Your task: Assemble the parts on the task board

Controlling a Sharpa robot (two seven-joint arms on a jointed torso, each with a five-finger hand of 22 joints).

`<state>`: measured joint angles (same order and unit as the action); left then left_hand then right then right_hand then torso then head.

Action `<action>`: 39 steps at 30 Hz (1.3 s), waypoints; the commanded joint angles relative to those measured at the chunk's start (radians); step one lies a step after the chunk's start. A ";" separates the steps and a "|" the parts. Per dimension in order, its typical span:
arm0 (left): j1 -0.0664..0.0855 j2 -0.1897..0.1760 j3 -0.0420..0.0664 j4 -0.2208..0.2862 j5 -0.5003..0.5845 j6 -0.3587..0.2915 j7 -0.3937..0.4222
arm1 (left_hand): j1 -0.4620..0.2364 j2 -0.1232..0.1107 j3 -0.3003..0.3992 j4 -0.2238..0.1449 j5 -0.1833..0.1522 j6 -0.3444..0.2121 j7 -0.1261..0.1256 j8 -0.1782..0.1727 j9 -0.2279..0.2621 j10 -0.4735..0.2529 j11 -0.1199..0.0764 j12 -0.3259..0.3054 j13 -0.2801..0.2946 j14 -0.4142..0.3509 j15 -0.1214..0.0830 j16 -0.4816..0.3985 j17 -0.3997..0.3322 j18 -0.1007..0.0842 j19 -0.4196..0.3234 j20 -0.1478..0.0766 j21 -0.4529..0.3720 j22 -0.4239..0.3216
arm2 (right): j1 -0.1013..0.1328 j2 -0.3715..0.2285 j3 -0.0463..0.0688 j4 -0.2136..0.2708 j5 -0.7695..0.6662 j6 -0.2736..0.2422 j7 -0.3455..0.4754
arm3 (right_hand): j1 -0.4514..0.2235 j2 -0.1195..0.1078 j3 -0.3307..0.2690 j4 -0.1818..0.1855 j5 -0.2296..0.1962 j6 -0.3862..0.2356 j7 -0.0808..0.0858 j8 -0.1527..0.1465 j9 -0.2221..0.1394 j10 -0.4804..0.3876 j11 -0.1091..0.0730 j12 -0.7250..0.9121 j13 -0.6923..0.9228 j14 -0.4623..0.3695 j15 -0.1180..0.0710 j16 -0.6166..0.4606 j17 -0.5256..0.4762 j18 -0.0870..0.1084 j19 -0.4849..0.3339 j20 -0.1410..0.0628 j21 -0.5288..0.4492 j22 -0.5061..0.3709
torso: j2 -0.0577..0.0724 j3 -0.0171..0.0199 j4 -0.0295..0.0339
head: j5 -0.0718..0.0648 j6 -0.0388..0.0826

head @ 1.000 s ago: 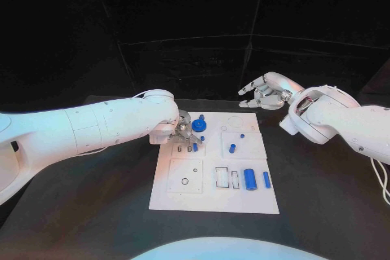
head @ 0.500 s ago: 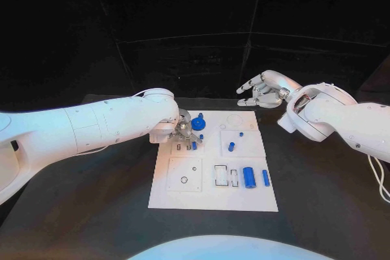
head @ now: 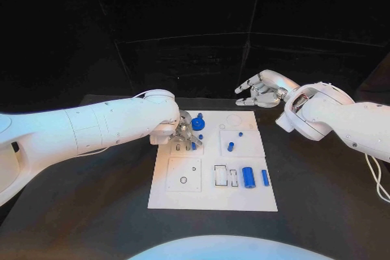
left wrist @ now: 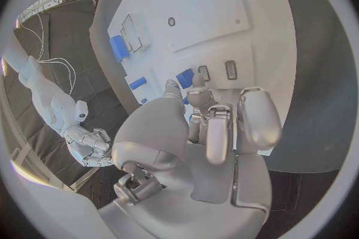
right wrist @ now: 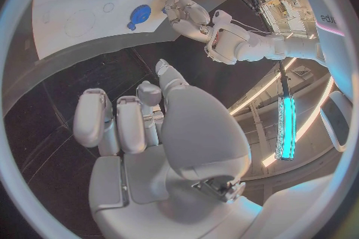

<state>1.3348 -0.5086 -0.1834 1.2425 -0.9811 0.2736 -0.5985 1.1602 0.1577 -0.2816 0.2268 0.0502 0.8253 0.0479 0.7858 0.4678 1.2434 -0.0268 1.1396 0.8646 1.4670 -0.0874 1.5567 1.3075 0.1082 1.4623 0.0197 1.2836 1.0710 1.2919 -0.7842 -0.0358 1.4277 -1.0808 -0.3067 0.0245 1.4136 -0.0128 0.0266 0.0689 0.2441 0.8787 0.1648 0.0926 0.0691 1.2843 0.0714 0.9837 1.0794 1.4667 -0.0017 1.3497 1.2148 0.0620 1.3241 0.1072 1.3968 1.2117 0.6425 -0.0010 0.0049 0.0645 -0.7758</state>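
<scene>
A matte black table [head: 97, 215] filled the lower frame in the head view. Behind it, black panelled walls [head: 195, 40] with thin pale seams covered the upper frame. A turquoise light strip [right wrist: 286, 119] glowed at the right of the right wrist view.

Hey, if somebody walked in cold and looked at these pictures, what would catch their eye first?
Probably the white task board in the middle of the black table, dotted with small blue parts. Next, the left hand reaching down onto the board's far left area, its fingers among the blue pieces beside a round blue part. The right hand hangs above the table beyond the board's far right corner, holding nothing.
</scene>
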 commanded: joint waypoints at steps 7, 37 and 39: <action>-0.001 0.002 0.000 0.003 0.000 0.011 0.008 | 0.066 0.029 0.043 -0.044 0.000 -0.024 0.002 0.011 0.008 0.000 0.003 0.004 -0.003 0.098 -0.003 0.003 0.236 -0.019 -0.004 -0.005 0.002 0.000 | 0.002 0.004 0.001 -0.003 -0.016 0.004 0.009 | 0.002 0.002 -0.003 0.012 0.053 -0.007 0.001 -0.004 0.000 -0.005 0.000 0.004 0.000 0.031 -0.003 0.000 0.004 0.018 0.002 -0.001 -0.004 0.000 | 0.000 0.0009 0.0006 | 0.000 0.000; -0.007 -0.047 0.001 0.064 0.110 -0.125 0.050 | -0.016 -0.159 0.905 -0.291 0.112 -0.077 0.019 0.020 0.009 -0.010 0.009 -0.010 -0.032 0.097 0.006 0.002 0.233 -0.018 -0.007 0.003 0.001 0.015 | 0.001 0.033 0.000 -0.037 -0.039 -0.004 0.031 | 0.006 -0.003 0.004 0.026 0.138 -0.006 0.001 -0.002 0.000 -0.004 -0.001 0.010 0.002 0.037 -0.004 0.011 0.026 0.017 0.008 -0.002 -0.003 0.005 | 0.000 0.0013 0.0015 | 0.005 0.012; -0.007 -0.057 0.001 0.076 0.125 -0.152 0.053 | -0.041 -0.172 0.951 -0.290 0.112 -0.084 0.017 0.037 0.019 -0.006 0.010 -0.006 -0.032 0.097 0.003 0.002 0.233 -0.019 -0.007 0.003 0.001 0.016 | 0.001 0.033 0.000 -0.038 -0.039 -0.004 0.031 | 0.006 -0.003 0.004 0.026 0.138 -0.006 0.001 -0.002 0.000 -0.004 -0.001 0.010 0.002 0.037 -0.004 0.011 0.026 0.017 0.008 -0.002 -0.003 0.005 | 0.000 0.0026 0.0017 | 0.005 0.013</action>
<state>1.3262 -0.5640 -0.1833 1.3122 -0.9073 0.1885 -0.5653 1.1303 -0.0110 0.4826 0.1094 0.1594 0.7504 0.0666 0.8189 0.4849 1.2313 -0.0143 1.1294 0.8322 1.4653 -0.0783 1.5566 1.3075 0.1082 1.4553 0.0191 1.2836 1.0865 1.2914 -0.7516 -0.0360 1.3900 -1.1145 -0.3070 0.0460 1.4135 -0.0128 0.0294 0.0914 0.3781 0.8788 0.1648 0.0927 0.0692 1.2844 0.0715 0.9876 1.0817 1.4667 -0.0017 1.3562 1.2395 0.0620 1.3241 0.1072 1.3968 1.2158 0.6425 -0.0001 0.0068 0.0676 -0.7635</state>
